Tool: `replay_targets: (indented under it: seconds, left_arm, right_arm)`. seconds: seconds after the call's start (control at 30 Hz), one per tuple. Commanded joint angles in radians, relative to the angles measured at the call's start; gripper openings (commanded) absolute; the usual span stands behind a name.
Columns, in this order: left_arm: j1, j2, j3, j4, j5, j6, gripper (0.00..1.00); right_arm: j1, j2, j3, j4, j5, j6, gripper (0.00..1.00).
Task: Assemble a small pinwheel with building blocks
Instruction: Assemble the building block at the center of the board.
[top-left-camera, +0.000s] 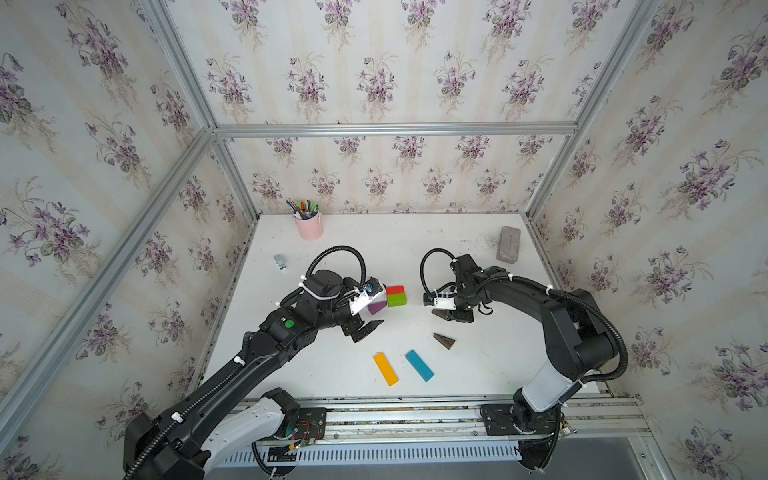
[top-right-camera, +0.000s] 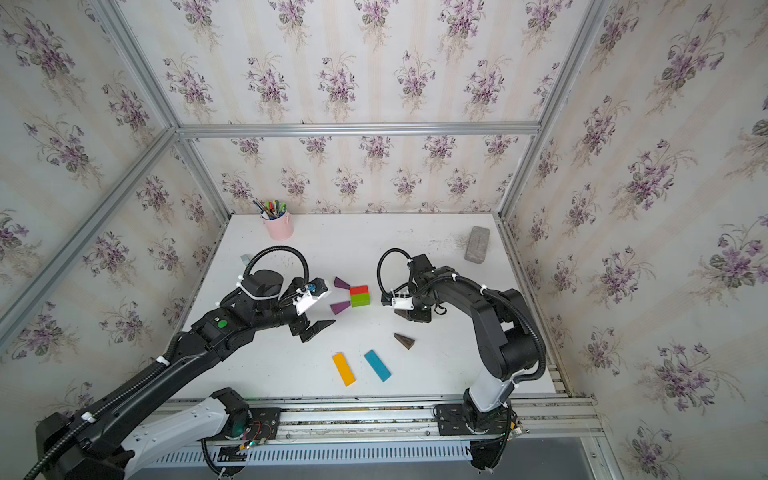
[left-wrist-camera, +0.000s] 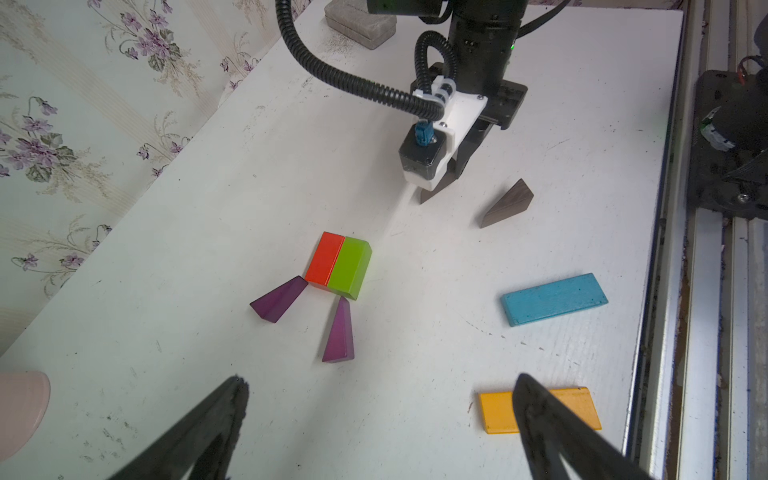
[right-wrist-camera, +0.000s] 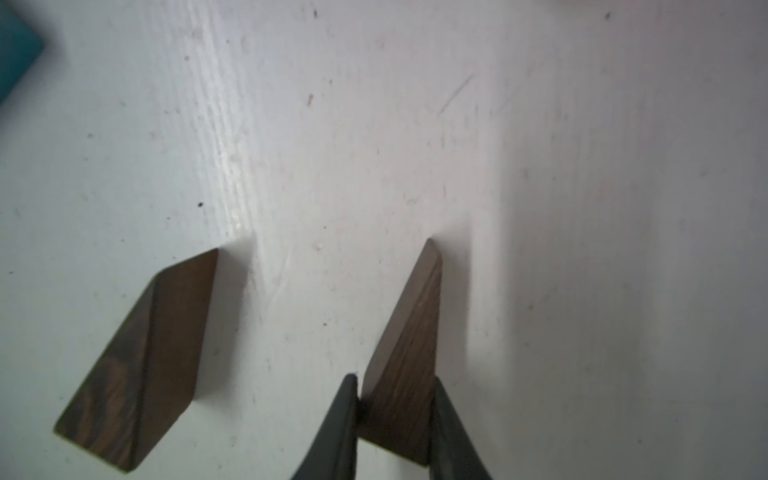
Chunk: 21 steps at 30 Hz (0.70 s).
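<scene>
The red brick and green brick lie side by side mid-table. Two purple wedges fan out from their left corners. My right gripper is shut on the wide end of a dark-brown wedge, low over the table to the right of the bricks. A second brown wedge lies loose nearer the front. The yellow bar and blue bar lie side by side in front. My left gripper hangs open and empty, left of the bars.
A pink pen cup stands at the back left. A rough grey brick lies at the back right. A small grey object sits near the left wall. The aluminium rail runs along the front edge.
</scene>
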Motion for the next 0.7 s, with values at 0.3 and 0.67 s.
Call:
replay_targets:
  seconds: [0.3,0.67]
  left_arm:
    - [0.001,0.002,0.0,0.011,-0.038,0.009,1.0]
    - [0.002,0.095,0.007,0.005,-0.319,-0.024,1.0]
  right_arm:
    - [-0.03,0.179,0.291,-0.079,-0.041,-0.166,0.21]
    - [-0.027,0.356,0.522,-0.102,-0.062,-0.28,0.21]
